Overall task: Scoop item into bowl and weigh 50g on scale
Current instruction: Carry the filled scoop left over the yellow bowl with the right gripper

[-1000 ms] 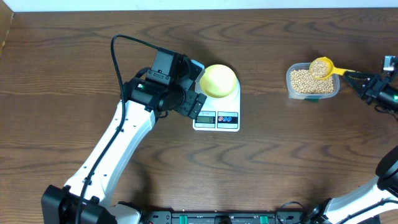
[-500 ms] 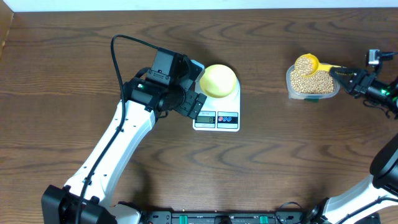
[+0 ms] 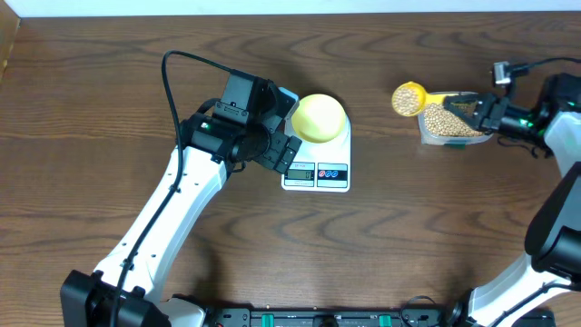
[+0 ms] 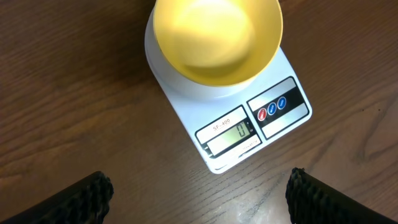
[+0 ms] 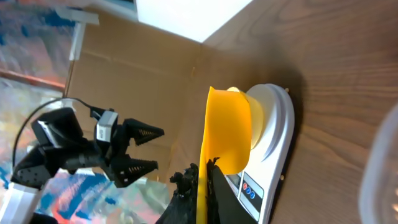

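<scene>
The pale yellow bowl (image 3: 319, 117) (image 4: 214, 37) stands empty on the white scale (image 3: 316, 171) (image 4: 249, 134), whose display reads 0. My left gripper (image 3: 287, 127) (image 4: 199, 202) hovers open just left of the scale with nothing between its fingers (image 4: 87, 199). My right gripper (image 3: 474, 108) (image 5: 204, 186) is shut on the handle of the yellow scoop (image 3: 408, 98) (image 5: 227, 140). The scoop is heaped with beans and hangs left of the clear tub (image 3: 456, 124), which holds many more beans (image 3: 449, 118). In the right wrist view the scale (image 5: 277, 146) lies beyond the scoop.
The brown wooden table (image 3: 436, 227) runs to a pale wall along its far edge. A black cable (image 3: 172, 73) loops above the left arm. The tub sits at the back right, well apart from the scale.
My right gripper has lifted the loaded scoop out of the tub and carried it left, past the tub's left edge. The left arm, bowl and scale have not moved.
</scene>
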Robot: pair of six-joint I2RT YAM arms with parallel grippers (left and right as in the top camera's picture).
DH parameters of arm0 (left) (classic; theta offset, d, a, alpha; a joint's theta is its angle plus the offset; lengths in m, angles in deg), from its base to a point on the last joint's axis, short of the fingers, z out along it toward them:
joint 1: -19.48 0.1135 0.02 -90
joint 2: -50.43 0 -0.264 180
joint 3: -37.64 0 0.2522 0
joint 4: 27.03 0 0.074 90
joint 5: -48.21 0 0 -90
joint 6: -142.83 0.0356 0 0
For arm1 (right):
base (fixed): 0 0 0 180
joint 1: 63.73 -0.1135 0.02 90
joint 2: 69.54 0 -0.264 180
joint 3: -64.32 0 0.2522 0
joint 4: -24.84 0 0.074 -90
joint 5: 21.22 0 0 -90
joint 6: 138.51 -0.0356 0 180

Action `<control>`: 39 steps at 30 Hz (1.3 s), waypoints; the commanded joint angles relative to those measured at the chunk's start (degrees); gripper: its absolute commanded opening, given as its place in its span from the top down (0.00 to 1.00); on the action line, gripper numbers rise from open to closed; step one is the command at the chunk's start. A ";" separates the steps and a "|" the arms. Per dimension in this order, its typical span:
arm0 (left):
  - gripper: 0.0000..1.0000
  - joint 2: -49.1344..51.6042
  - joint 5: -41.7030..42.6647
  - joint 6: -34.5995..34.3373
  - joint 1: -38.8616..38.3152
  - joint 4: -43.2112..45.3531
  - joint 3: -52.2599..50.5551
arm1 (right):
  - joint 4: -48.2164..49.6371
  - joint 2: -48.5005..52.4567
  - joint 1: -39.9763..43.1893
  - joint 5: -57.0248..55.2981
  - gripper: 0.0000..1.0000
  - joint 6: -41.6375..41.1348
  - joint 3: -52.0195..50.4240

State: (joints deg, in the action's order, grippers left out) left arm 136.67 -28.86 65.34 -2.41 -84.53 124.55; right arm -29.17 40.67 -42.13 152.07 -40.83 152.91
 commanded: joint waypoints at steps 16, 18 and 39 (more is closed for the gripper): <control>0.09 -0.74 -0.57 0.96 -0.07 -0.35 0.22 | 18.25 0.55 -11.87 -6.27 0.99 -18.45 -0.42; 0.09 -0.74 -0.57 0.96 -0.07 -0.35 0.22 | 19.89 0.55 -13.11 -6.25 0.99 -18.62 -0.42; 0.09 -0.74 -0.57 0.96 -0.07 -0.35 0.22 | 31.08 0.55 -22.73 -10.32 0.99 -18.47 -0.42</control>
State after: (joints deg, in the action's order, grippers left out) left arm 136.67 -28.86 65.34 -2.41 -84.53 124.55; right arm 1.71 40.67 -63.50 142.19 -62.70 152.58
